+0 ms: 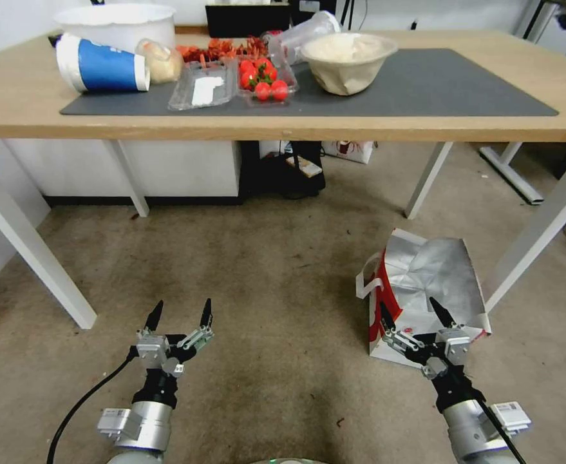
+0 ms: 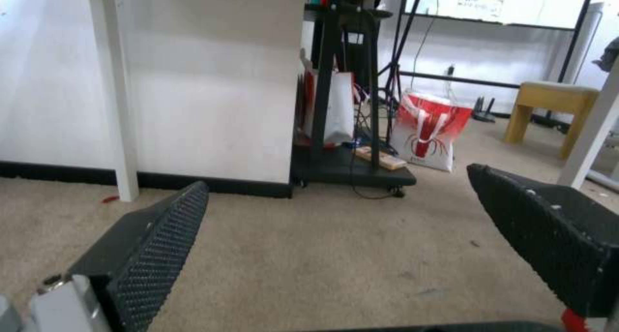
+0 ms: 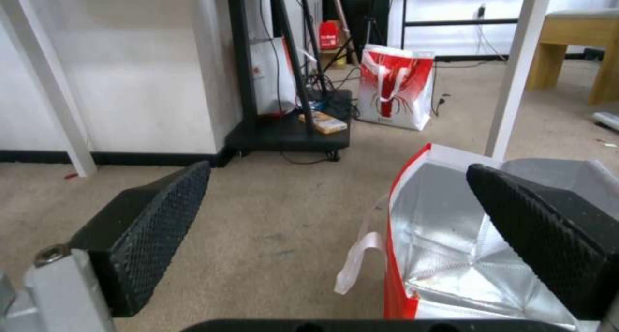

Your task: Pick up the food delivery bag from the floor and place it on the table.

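No legible text; whiteboard (image 2: 509, 3) writing too blurred to read.

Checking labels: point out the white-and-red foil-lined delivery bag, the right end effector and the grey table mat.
White-and-red foil-lined delivery bag (image 1: 434, 270): head view, on the silver lining.
Right end effector (image 1: 415, 314): head view, midway between its open fingertips, over the bag.
Dark grey table mat (image 1: 450, 84): head view, on its bare right part.

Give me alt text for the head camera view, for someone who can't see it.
An open food delivery bag with foil lining stands on the carpeted floor, the right gripper just over its near edge, jaws open. The left gripper hovers open over bare carpet; food containers crowd the table beyond.
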Robot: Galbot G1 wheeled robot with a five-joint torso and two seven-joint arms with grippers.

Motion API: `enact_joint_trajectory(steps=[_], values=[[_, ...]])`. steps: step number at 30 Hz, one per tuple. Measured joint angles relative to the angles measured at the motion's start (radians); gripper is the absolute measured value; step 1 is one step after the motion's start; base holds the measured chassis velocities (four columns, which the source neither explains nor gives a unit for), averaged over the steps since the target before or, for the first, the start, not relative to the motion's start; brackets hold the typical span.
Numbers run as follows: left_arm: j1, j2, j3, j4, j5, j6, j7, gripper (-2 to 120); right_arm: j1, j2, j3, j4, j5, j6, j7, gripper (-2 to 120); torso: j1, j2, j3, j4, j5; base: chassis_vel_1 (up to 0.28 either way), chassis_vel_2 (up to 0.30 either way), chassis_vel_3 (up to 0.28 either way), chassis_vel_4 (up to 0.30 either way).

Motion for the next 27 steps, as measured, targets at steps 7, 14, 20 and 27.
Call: enact_joint_trajectory(steps=[7, 14, 20, 27], values=[[-0.001, 0.001, 0.0, 0.003, -0.002, 0.001, 0.0, 100, 0.001, -0.001, 0.0, -0.001, 0.0, 0.0, 0.0, 100, 0.0, 0.001, 0.0, 0.0, 0.0, 0.0, 0.0, 0.0, 0.0], [-0.008, 0.001, 0.002, 0.011, -0.004, -0.009, -0.008, 100, 0.001, -0.002, 0.001, -0.005, -0.001, 0.0, 0.001, 100, 0.0, 0.004, 0.0, -0.0001, 0.0, 0.0, 0.0, 0.0, 0.0], [-0.01, 0.001, -0.002, 0.021, 0.02, -0.03, -0.003, 100, 0.008, -0.03, 0.018, 0.004, 0.001, -0.003, 0.008, 100, 0.0, 0.006, 0.0, 0.0, 0.0, 0.0, 0.0, 0.0, 0.0], [-0.01, 0.003, -0.001, 0.022, 0.028, -0.035, -0.008, 100, 0.062, -0.13, 0.09, -0.006, 0.071, -0.044, 0.057, 100, 0.001, 0.008, 0.0, 0.0001, 0.0003, 0.0, 0.0, 0.0, 0.0]])
